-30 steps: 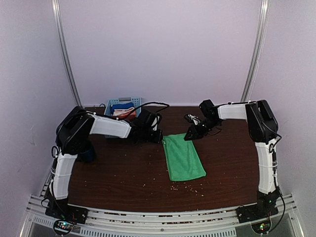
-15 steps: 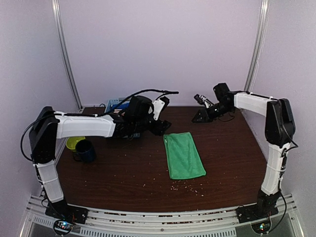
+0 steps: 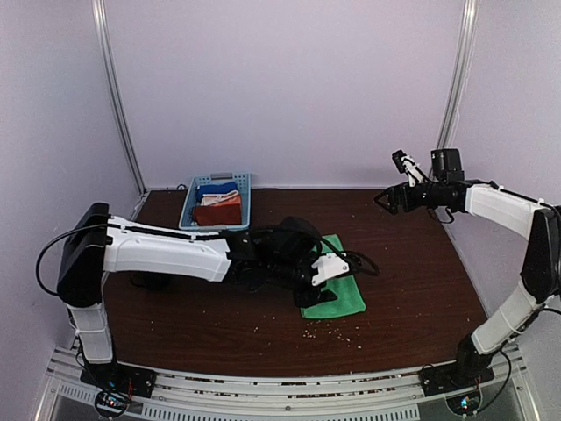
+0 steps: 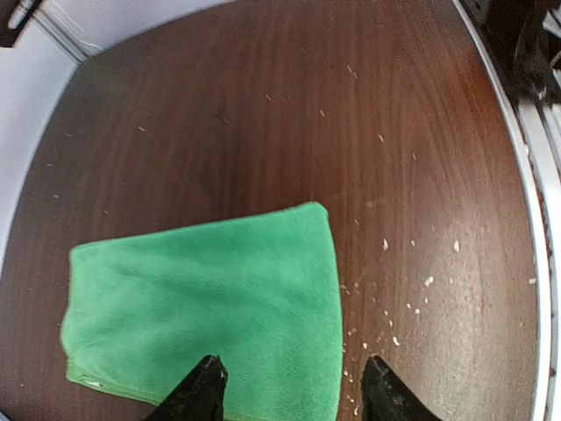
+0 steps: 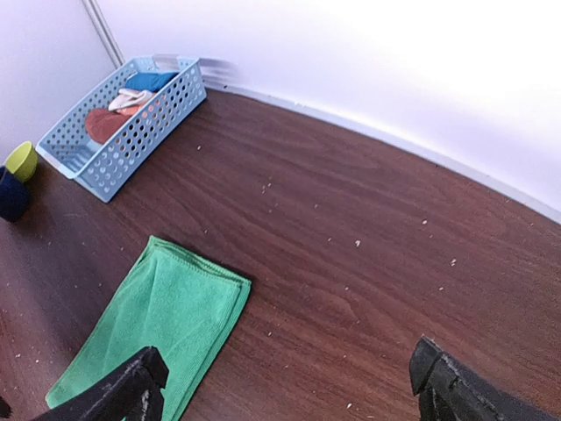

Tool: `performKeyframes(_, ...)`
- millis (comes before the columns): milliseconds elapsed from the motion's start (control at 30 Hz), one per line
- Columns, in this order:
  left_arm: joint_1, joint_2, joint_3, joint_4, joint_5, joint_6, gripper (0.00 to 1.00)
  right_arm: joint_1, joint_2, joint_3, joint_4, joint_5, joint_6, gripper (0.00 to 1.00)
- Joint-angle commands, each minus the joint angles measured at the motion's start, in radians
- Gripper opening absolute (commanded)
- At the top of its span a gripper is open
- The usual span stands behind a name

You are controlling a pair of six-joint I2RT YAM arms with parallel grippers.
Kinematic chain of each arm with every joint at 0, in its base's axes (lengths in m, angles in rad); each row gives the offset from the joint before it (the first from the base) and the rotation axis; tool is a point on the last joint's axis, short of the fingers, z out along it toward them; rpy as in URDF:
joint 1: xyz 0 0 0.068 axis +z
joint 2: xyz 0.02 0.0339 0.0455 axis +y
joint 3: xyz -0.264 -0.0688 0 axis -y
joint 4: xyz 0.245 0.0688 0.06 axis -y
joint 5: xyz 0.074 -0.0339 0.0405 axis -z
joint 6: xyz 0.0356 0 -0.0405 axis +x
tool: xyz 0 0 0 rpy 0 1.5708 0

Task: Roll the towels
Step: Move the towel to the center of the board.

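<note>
**L gripper over near short end of green towel, roll not begun**

L gripper (image 4: 292, 361): fingers spread, holding nothing. It hangs low over the green towel (image 4: 210, 298). One fingertip is over the cloth, the other over bare table (image 4: 263, 105) just past the towel's short edge, so the jaws straddle that edge near a corner. Can't tell if the tips touch cloth.

Green towel lies flat mid-table, folded to a narrow rectangle. Its long axis runs far-to-near, slanting a bit to the right toward the front. In the L wrist view the rest of the towel stretches away to the left of the fingers, i.e. toward the far side. My read: the roll should start at this near short end and go along the long axis, away from the arm bases.

R gripper (image 5: 287, 355): also spread and empty, raised at far right, well apart from the towel. L arm is clearly nearer.

Counts:
- Towels: 2. Green one on the table; rust towel (image 5: 101, 123) in the basket (image 5: 149, 114) at far left, not yet out.
- Basket: 1, also holding 1 blue cloth (image 5: 151, 81) and 1 striped cloth (image 5: 130, 98).
- Cups: 2, left of the basket: yellow-green cup (image 5: 22, 160) and dark cup (image 5: 10, 197).
- Crumbs: many, scattered, thickest by the towel's near end.
</note>
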Motion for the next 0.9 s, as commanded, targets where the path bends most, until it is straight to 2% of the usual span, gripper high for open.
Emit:
performKeyframes(0,0.01,0.1,0.073,-0.19,0.051,0.082,0.58,0.001,0.01,0.018,-0.027,-0.126,-0.034,0.96)
performKeyframes(100,0.002,0.145,0.08,-0.185,-0.014,0.073,0.6,0.002,0.048,0.051,-0.077,-0.167,-0.049,0.86)
performKeyframes(233,0.002,0.191,0.076,-0.142,-0.088,0.079,0.6,0.003,0.076,0.064,-0.108,-0.195,-0.063,0.79)
performKeyframes(400,0.001,0.217,0.046,-0.095,-0.052,0.086,0.54,0.002,0.084,0.034,-0.08,-0.229,-0.045,0.72)
performKeyframes(700,-0.04,0.198,-0.011,-0.005,-0.132,0.103,0.51,0.001,0.099,0.036,-0.085,-0.179,-0.072,0.72)
performKeyframes(867,-0.041,0.212,-0.009,-0.019,-0.195,0.109,0.44,0.001,0.114,0.042,-0.087,-0.185,-0.053,0.71)
